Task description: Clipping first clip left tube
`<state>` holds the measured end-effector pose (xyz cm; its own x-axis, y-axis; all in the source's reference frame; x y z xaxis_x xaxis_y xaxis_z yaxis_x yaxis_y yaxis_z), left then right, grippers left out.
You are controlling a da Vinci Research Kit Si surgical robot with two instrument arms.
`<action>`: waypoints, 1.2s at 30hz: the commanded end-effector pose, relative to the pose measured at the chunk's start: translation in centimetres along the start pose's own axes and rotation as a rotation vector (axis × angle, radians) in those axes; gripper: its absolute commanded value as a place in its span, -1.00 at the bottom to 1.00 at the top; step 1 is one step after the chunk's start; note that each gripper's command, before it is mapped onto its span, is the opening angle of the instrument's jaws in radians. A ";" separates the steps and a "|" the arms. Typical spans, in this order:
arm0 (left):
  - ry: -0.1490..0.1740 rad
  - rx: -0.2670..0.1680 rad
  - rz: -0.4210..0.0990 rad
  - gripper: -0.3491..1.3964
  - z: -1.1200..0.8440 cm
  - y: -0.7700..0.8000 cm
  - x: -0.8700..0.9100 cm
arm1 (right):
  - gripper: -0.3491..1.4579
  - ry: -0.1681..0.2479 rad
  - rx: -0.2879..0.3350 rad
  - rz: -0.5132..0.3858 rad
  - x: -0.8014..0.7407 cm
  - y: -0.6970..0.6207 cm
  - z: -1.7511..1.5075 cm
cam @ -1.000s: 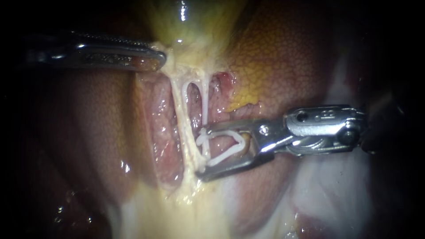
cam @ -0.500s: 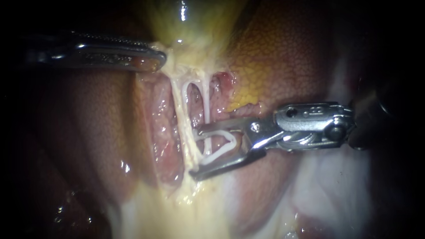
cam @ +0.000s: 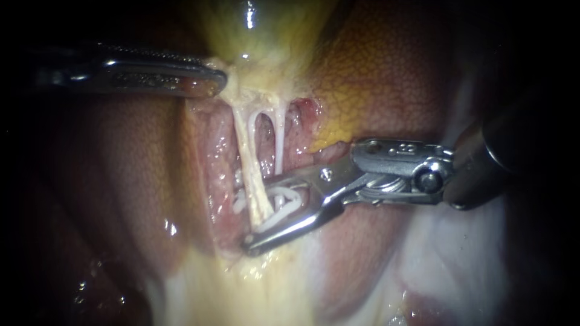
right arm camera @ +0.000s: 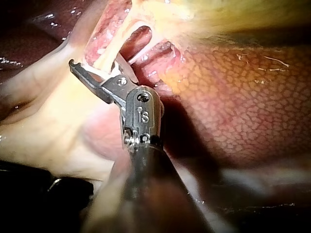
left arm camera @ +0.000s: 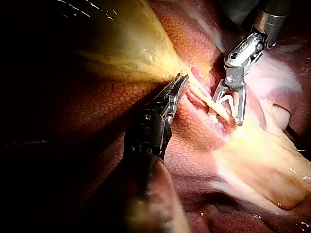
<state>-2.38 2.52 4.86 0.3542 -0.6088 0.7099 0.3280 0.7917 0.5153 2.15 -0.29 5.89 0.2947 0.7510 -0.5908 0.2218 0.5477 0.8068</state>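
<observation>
Endoscope view: the left instrument (cam: 211, 81) came in from the left. Its pincer was clenched on pale tissue at the neck of the yellow-green gallbladder (cam: 260, 30), with the mottled liver (cam: 374, 78) behind. Two pale tubes hung side by side from that neck. The left tube (cam: 248, 145) was the thicker and yellower. The right tube (cam: 280, 139) was thin and white. The right instrument (cam: 257, 214) reached in from the right. Its pincer stood spread, carrying a white clip (cam: 289, 199) between its two jaws. The left tube passed straight down through the gap between the jaws, crossing in front of the clip. The right tube ran down as far as the upper jaw, and I could not tell whether it continued inside.

Left wrist view: the left instrument (left arm camera: 181, 80) pinched tissue where the gallbladder (left arm camera: 126, 43) narrowed. Ahead and to one side, the right instrument (left arm camera: 227, 110) straddled the left tube (left arm camera: 218, 108), one jaw on each side.

Right wrist view: the right instrument (right arm camera: 95, 68) held its jaws apart. The left tube (right arm camera: 112, 43) ran down between them, out toward the tips. The right tube (right arm camera: 138, 53) lay beside the nearer jaw.
</observation>
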 end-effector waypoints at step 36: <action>0.000 0.001 0.000 -1.00 -0.01 0.00 0.01 | -0.63 0.099 0.180 0.068 0.06 -0.33 0.02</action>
<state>-2.36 2.52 4.86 0.3542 -0.6085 0.7101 0.3269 0.7920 0.5156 2.11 -0.43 5.58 0.2237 0.8223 -0.5232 0.3671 0.4262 0.8268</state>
